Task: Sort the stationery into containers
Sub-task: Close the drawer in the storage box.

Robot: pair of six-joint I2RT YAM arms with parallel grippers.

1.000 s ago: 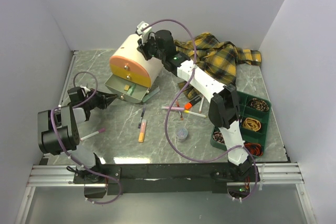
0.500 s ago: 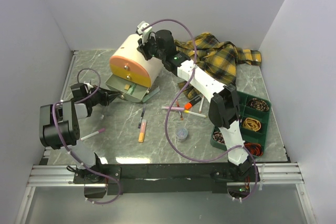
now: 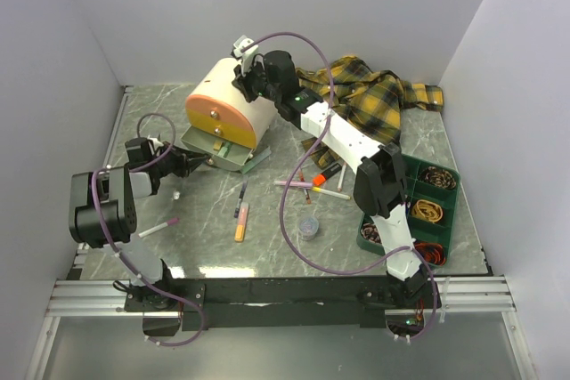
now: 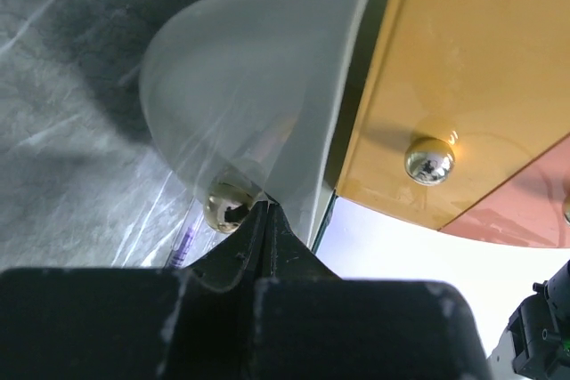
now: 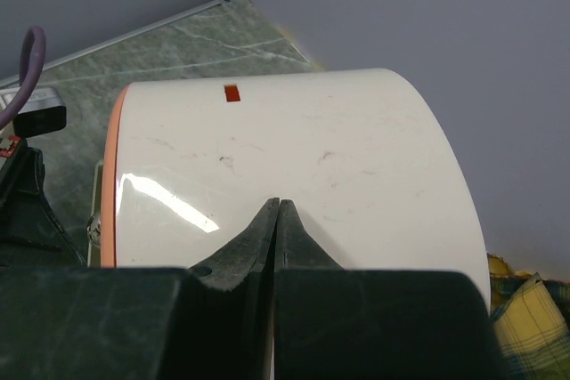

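Observation:
The cream drawer box (image 3: 224, 106) with an orange front stands at the back. Its lowest drawer (image 3: 214, 149) sticks out partway. My left gripper (image 3: 202, 163) is shut and empty, its tips against the pale drawer front (image 4: 258, 104) right beside the drawer's round metal knob (image 4: 226, 206). My right gripper (image 3: 242, 83) is shut and empty, tips resting on the top of the box (image 5: 294, 144). Loose on the table lie an orange marker (image 3: 240, 222), a black pen (image 3: 241, 193), a pink-tipped white pen (image 3: 158, 227), several pens (image 3: 305, 186) and a small grey pot (image 3: 308, 225).
The dark green tray (image 3: 445, 205) with coiled rubber bands stands at the right. The yellow-and-black plaid shirt (image 3: 374, 100) lies at the back right, behind the right arm. White walls close in the table on the left, back and right.
My left gripper has moved right, toward the box, and the drawer has slid partway in. The right gripper has stayed on top of the box.

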